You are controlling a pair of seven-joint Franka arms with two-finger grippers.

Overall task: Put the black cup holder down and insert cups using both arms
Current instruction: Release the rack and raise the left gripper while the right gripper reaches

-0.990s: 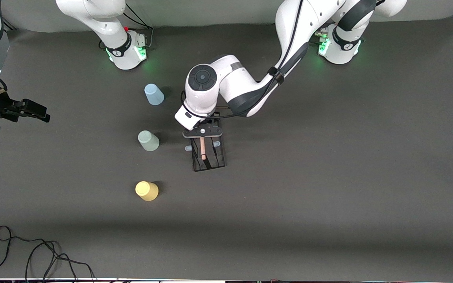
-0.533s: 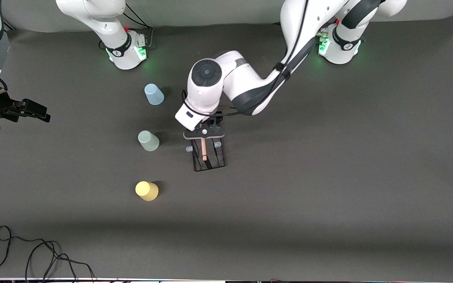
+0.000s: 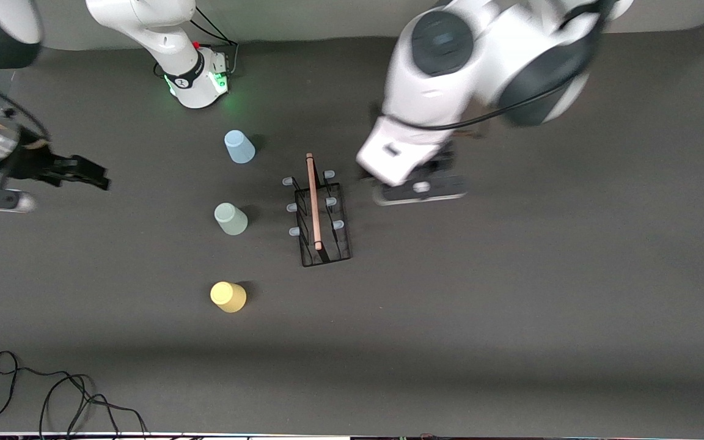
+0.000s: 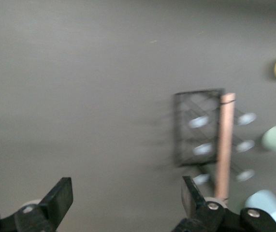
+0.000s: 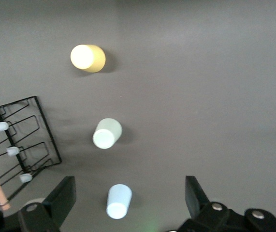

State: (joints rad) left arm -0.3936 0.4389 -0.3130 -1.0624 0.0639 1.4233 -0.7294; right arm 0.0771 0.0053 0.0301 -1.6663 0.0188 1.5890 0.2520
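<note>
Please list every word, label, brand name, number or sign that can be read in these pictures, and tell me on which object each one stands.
No readable text in any view.
Right arm's base: a small mark on its black band, too small to read.
Black cup holder: no text.
Blue cup, mint green cup, yellow cup: plain, no print.
Left pincer: blurred, no label legible.

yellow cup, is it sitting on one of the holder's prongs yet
No, the yellow cup stands on the table mat, apart from the black cup holder and nearer the front camera, with all six prongs bare.
</note>
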